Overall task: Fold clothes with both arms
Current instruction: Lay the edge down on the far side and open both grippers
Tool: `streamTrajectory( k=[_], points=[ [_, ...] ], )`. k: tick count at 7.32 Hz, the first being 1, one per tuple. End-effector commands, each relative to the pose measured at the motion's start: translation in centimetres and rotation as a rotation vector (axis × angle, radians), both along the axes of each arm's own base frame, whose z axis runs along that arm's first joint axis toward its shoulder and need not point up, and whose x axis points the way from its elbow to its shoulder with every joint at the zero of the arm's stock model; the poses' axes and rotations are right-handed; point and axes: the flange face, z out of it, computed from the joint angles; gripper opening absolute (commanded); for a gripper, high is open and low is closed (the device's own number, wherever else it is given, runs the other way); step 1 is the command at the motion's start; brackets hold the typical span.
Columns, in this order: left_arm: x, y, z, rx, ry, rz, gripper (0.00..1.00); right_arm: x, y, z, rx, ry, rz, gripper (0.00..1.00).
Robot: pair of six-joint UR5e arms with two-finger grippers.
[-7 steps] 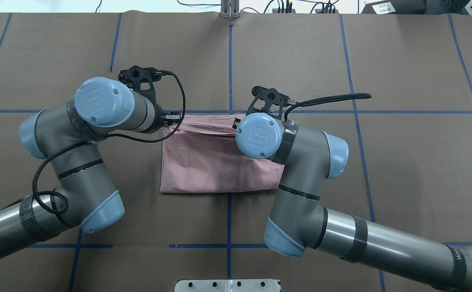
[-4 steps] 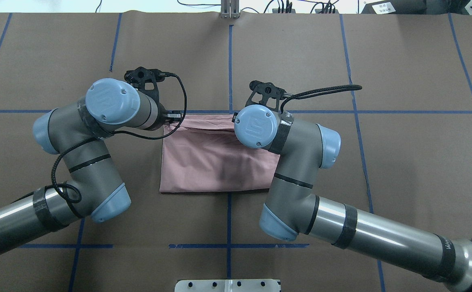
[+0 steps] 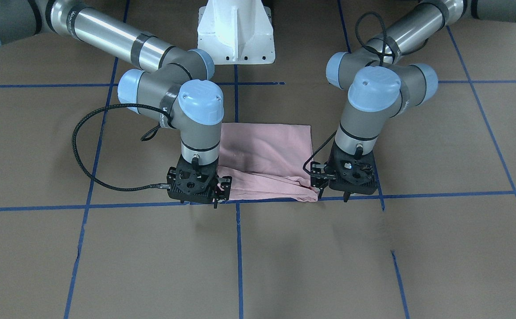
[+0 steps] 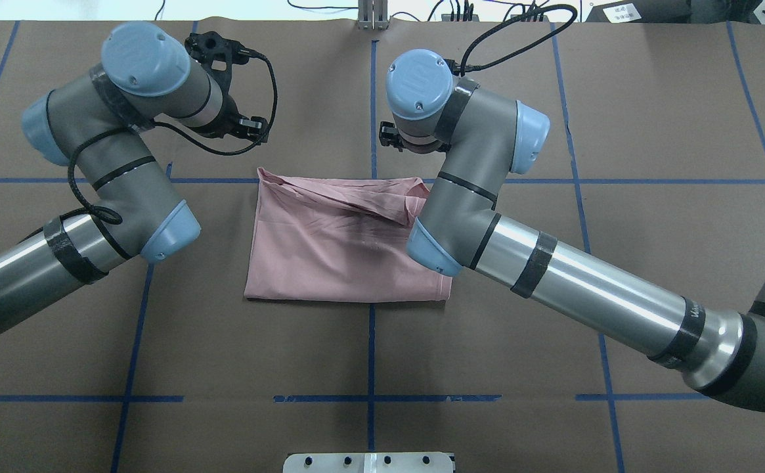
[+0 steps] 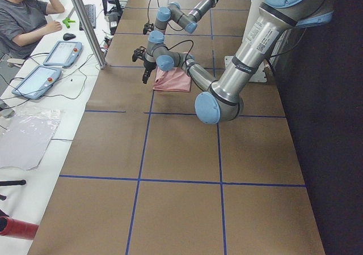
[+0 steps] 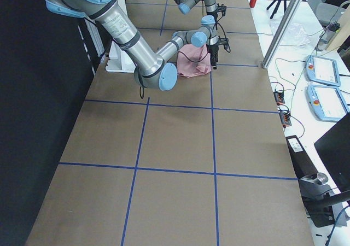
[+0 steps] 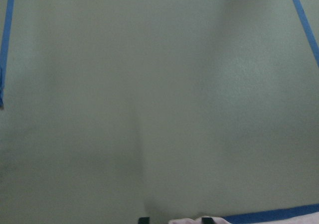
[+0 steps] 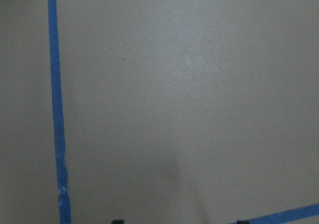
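Observation:
The clothes, one pale pink T-shirt (image 4: pixel 343 249), lie folded into a rectangle on the brown table, plain side up, with the far edge rumpled. In the front-facing view the shirt (image 3: pixel 266 155) lies between both grippers. My left gripper (image 3: pixel 333 195) hangs beside the shirt's far corner with its fingers apart and nothing between them. My right gripper (image 3: pixel 204 201) hangs at the other far corner. The right wrist view shows the right gripper (image 8: pixel 178 222) wide open over bare table. In the left wrist view the fingertips (image 7: pixel 143 220) stand apart, with a strip of pink cloth at the frame's bottom edge.
Blue tape lines (image 4: pixel 372 98) grid the brown table cover. The white pedestal base (image 3: pixel 235 31) stands at the robot's side. A person (image 5: pixel 28 22) sits at a side desk with tablets (image 5: pixel 59 52), and a metal post (image 5: pixel 85 22) stands at the table's far edge.
Both grippers were low at the shirt's far edge. They have since moved farther out, and the shirt's far edge now lies loose and rumpled on the table.

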Motion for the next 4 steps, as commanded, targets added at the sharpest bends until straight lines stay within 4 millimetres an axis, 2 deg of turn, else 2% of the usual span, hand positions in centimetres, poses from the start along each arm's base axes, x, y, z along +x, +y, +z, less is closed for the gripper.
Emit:
streamTrajectory(
  k=[1, 2, 3, 4],
  points=[
    [-1.0, -0.2, -0.3, 0.023, 0.007, 0.017, 1.0, 0.6, -0.3, -0.5, -0.001, -0.018, -0.039, 1.0],
    [-2.5, 0.6, -0.8, 0.037, 0.018, 0.013, 1.0, 2.9, -0.2, -0.4, -0.021, -0.062, -0.061, 1.0],
    [-5.8, 1.8, 0.0, 0.076, 0.01, 0.019, 1.0, 7.3, 0.4, 0.8, 0.007, -0.089, -0.108, 1.0],
    [-9.3, 1.8, -0.6, 0.135, -0.05, 0.055, 1.0, 12.4, 0.5, 3.9, 0.049, -0.081, -0.16, 1.0]
  ],
)
